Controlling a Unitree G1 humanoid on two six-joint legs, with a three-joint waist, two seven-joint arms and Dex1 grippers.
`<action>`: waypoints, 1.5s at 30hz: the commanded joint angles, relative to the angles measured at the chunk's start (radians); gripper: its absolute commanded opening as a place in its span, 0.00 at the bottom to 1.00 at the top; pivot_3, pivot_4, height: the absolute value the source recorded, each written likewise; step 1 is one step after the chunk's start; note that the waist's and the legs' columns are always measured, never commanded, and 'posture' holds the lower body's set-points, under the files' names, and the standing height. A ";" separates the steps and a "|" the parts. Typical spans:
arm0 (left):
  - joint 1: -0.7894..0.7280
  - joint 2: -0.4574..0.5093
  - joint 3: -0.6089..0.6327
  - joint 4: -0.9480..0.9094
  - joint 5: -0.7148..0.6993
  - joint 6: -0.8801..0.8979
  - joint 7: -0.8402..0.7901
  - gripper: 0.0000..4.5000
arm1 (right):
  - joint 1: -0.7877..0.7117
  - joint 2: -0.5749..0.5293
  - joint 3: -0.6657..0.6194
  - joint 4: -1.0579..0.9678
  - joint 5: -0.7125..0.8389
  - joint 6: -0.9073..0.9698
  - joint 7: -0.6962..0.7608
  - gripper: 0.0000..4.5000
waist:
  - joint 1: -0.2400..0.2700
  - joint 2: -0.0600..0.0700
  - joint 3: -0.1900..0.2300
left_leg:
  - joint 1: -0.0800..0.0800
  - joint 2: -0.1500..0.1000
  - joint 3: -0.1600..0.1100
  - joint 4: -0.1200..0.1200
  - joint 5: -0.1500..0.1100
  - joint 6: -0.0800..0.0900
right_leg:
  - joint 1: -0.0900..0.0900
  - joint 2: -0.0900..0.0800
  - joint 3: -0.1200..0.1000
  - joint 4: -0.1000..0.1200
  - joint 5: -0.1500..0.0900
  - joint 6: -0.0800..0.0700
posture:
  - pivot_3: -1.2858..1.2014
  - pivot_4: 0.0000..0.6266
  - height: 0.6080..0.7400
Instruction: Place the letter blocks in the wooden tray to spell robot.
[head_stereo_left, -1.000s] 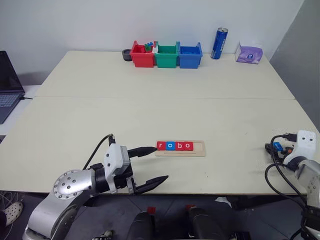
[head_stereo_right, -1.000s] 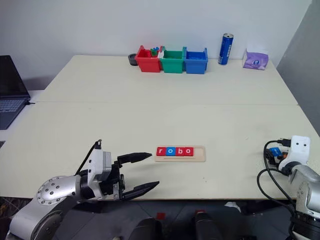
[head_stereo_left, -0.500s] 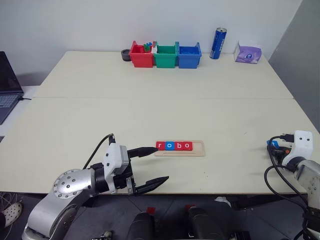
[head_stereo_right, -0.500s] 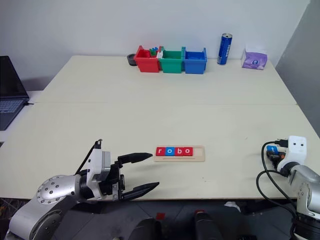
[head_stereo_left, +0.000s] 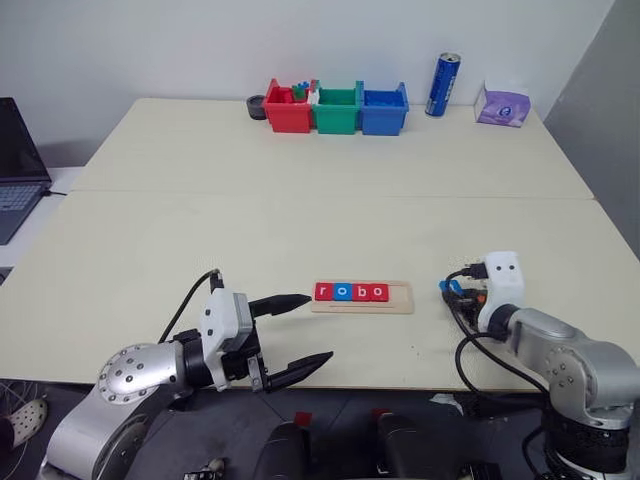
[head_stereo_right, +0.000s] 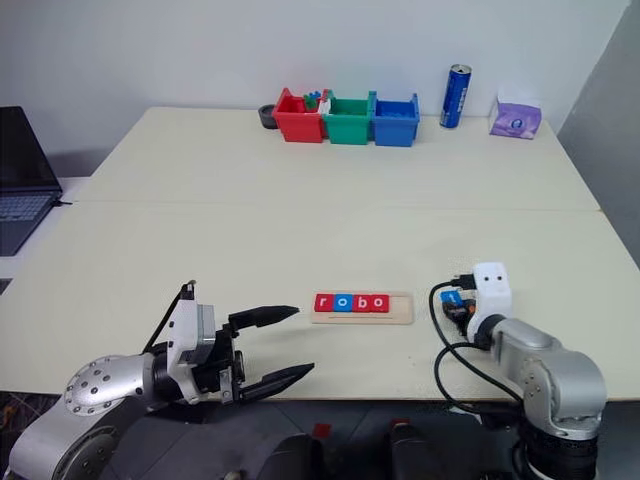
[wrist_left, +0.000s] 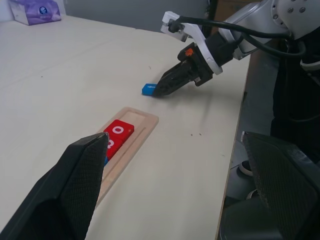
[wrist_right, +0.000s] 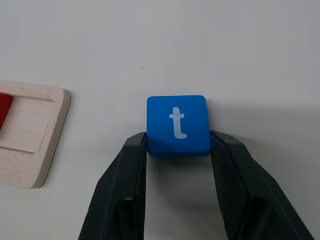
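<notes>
Beside the wooden tray, right pincer pinching blue t block, left pincer spread.

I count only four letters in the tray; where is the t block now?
The blue t block is clamped between the right gripper's fingers, low over the table just right of the wooden tray's empty end.

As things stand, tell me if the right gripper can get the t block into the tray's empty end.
Probably yes: the right gripper holds the t block, and only bare table lies between it and the wooden tray.
</notes>
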 joint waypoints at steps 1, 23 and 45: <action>0.008 0.008 0.025 -0.048 -0.005 -0.007 0.010 1.00 | -0.009 0.018 0.001 -0.022 -0.012 0.040 -0.019 0.32 | 0.000 0.000 0.000 | 0.000 0.000 0.000 0.000 0.000 0.000 | 0.000 0.000 0.000 0.000 0.000 0.000 | 0.52 0.24 1.00; 0.002 0.001 0.008 -0.027 0.018 -0.034 0.004 1.00 | -0.048 -0.450 0.114 0.012 0.094 -0.091 0.441 0.99 | 0.001 0.002 0.001 | 0.000 -0.001 0.001 0.000 0.000 0.000 | 0.000 0.000 -0.003 -0.001 0.000 0.000 | 0.52 0.24 1.00; -0.040 -0.004 -0.009 -0.007 0.021 -0.037 -0.005 1.00 | -0.306 -0.518 0.389 1.000 -0.203 -1.363 1.158 0.99 | 0.001 -0.002 0.002 | 0.005 -0.001 0.003 0.001 -0.001 0.001 | 0.003 0.002 -0.001 0.001 0.001 0.000 | 0.52 0.24 1.00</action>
